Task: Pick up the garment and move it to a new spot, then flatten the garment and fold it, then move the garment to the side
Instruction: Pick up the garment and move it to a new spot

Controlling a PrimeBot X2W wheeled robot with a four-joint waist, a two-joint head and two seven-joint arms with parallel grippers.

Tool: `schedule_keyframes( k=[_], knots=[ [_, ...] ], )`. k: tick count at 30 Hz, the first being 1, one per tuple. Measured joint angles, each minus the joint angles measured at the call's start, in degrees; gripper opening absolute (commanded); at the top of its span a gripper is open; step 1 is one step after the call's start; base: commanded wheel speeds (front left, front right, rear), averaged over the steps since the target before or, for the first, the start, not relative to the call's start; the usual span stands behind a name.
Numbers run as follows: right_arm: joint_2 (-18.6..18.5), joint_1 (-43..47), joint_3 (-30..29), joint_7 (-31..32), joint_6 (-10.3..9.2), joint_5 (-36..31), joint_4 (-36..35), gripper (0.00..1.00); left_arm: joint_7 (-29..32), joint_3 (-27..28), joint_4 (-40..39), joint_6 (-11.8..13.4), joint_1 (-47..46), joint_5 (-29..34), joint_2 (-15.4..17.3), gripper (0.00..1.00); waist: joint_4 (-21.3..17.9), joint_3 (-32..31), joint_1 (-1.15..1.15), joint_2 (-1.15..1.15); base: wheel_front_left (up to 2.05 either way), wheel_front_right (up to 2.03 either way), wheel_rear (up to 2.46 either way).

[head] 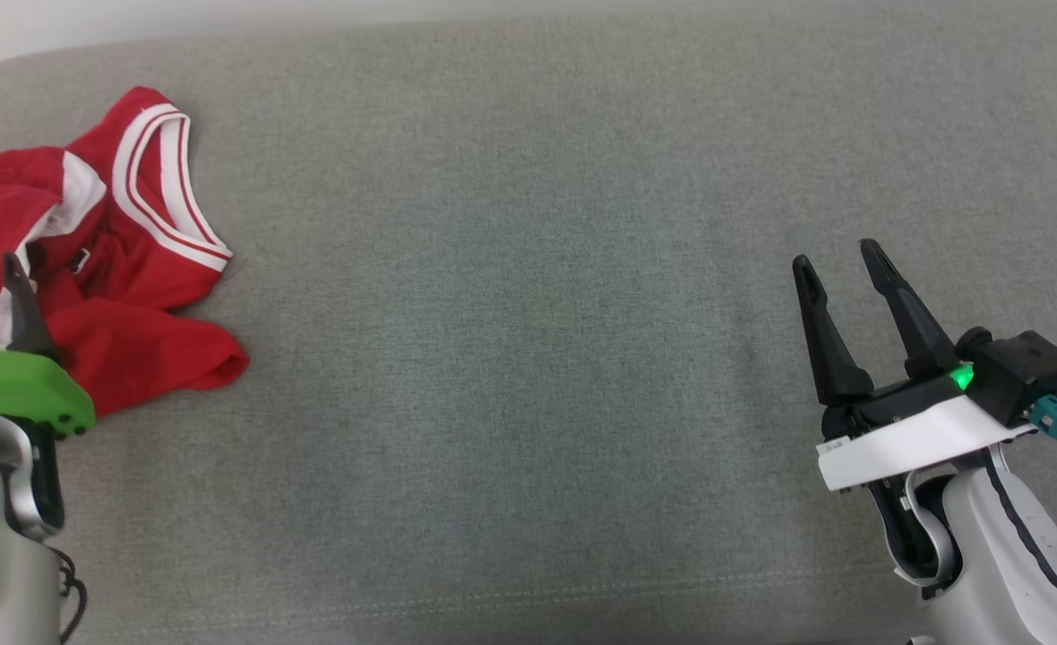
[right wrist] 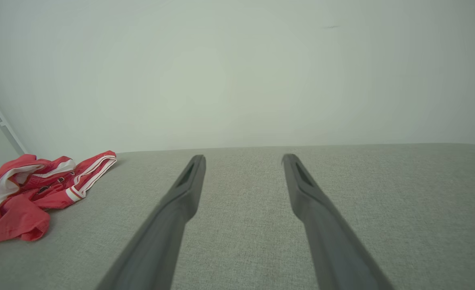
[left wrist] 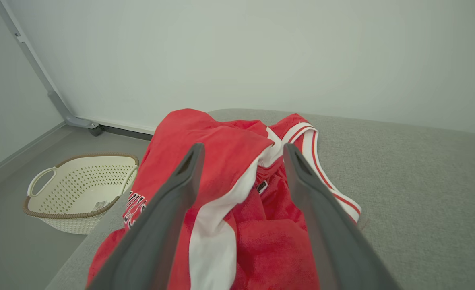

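Hovering over the crumpled red garment (left wrist: 261, 241): left fingers (left wrist: 169, 209) (spread wide).

A home room: fabric-covered table (head: 528, 358), laundry basket (left wrist: 80, 193).

Grey fabric surface (head: 528, 358), plain pale wall (left wrist: 237, 52), grey floor (left wrist: 16, 249) — cream basket (left wrist: 76, 225)

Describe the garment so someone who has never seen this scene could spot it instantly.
Find the wide grey upholstered surface and follow it to its left end, the side where a cream laundry basket sits on the floor. The red jersey lies crumpled there. Its bright red fabric and white striped trim stand out against plain grey.
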Motion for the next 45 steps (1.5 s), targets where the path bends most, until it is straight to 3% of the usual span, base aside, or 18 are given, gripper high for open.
schedule_keyframes(
  k=[15, 23, 24, 26, 27, 28, 34, 40, 45],
  knots=[
    [1.6, -4.4, 0.6, 0.0, 0.96, -0.4, 0.4, 1.0, 4.7, 1.1, 10.1, 0.8, -10.1, -0.9, 4.2, 1.0, -2.7, 7.3, 0.0, 0.0, 0.0, 0.0, 0.0],
    [1.7, -5.1, -0.4, 0.0, 0.98, -0.4, 1.3, 1.0, 6.1, 0.2, 16.0, 0.7, -12.3, -0.8, 4.1, 1.0, -4.3, 8.6, 0.0, 0.0, 0.0, 0.0, 0.0],
    [1.8, -5.2, -0.4, 0.0, 0.99, -0.4, 1.4, 1.0, 6.2, 0.2, 16.8, 0.7, -12.5, -0.8, 4.1, 0.93, -4.4, 8.6, 0.0, 0.0, 0.0, 0.0, 0.0],
    [1.8, -5.6, -0.4, 0.0, 0.99, -0.4, 1.5, 1.0, 6.2, 0.2, 17.6, 0.8, -12.7, -0.7, 4.1, 0.93, -4.5, 8.6, 0.0, 0.0, 0.0, 0.0, 0.0],
    [1.9, -5.7, -0.4, 0.0, 0.99, -0.4, 1.5, 1.0, 6.1, 0.2, 17.9, 0.8, -12.8, -0.7, 4.2, 0.06, -4.6, 8.6, 0.0, 0.0, 0.0, 0.0, 0.0],
    [1.9, -5.7, -0.5, 0.0, 0.99, -0.4, 1.5, 1.0, 5.5, 0.2, 18.3, 0.8, -13.0, -0.3, 4.2, 0.0, -4.6, 8.6, 0.0, 0.0, 0.0, 0.0, 0.0],
    [2.2, -5.7, -0.5, 0.0, 1.01, -0.4, 2.7, 1.0, 2.2, 0.0, 19.4, 0.6, -14.1, 0.7, 4.2, 0.0, -4.7, 7.9, 0.0, 0.0, 0.0, 0.0, 0.0],
    [2.5, -5.7, -1.0, 0.0, 1.45, -0.4, 3.7, 1.0, -2.3, -1.5, 19.3, -1.5, -14.3, 1.2, 3.9, 0.0, -4.8, 6.0, 0.0, 0.0, 0.0, 0.0, 0.0],
    [2.5, -5.5, -1.4, 0.0, 1.48, -0.4, 4.7, 1.0, -3.5, -4.2, 16.9, -3.1, -16.3, 2.1, 1.2, 0.0, -4.5, 3.8, 0.0, 0.0, 0.0, 0.0, 0.0]
  ],
)
